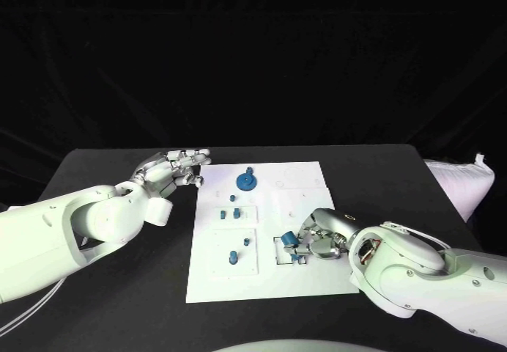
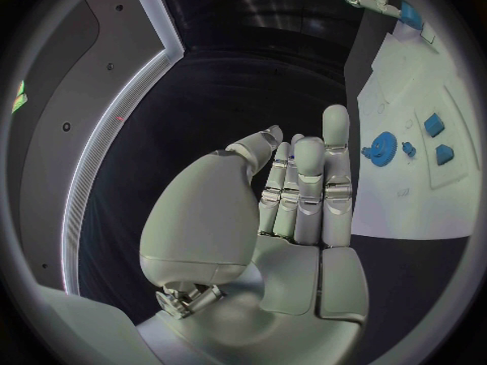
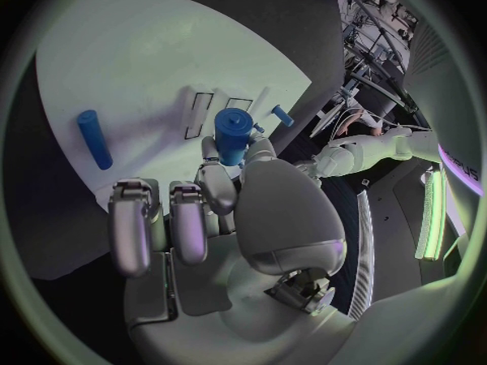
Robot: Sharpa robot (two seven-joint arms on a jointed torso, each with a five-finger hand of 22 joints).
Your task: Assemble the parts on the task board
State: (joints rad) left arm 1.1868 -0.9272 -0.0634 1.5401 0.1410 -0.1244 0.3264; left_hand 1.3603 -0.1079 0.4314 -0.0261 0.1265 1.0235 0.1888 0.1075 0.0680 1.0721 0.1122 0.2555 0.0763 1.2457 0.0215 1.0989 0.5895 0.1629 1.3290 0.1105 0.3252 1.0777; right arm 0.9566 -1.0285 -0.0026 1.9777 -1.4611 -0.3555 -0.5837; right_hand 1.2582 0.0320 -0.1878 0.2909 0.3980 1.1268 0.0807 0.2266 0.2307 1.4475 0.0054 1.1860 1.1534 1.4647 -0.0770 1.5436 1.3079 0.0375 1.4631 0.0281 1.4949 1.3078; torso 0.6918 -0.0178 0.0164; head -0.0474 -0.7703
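The white task board [image 1: 301,183] lies mid-table. My right hand [image 1: 322,238] rests over its near right part and pinches a blue cylinder part [image 3: 232,135] between thumb and a finger, beside a rectangular recess [image 1: 283,257]. The same cylinder [image 1: 287,240] shows at the fingertips in the head view. My left hand [image 1: 174,170] hovers at the board's left edge, fingers extended and holding nothing; in the left wrist view this hand [image 2: 299,195] is bare. A blue gear [image 1: 246,180] stands on the far part of the board.
More blue parts stand on the board: a small peg [image 1: 232,197], a pair of blocks [image 1: 231,214], a peg [image 1: 248,241] and a cylinder [image 1: 234,257]. A white bag [image 1: 459,187] sits at the table's right edge. Black table surrounds the board.
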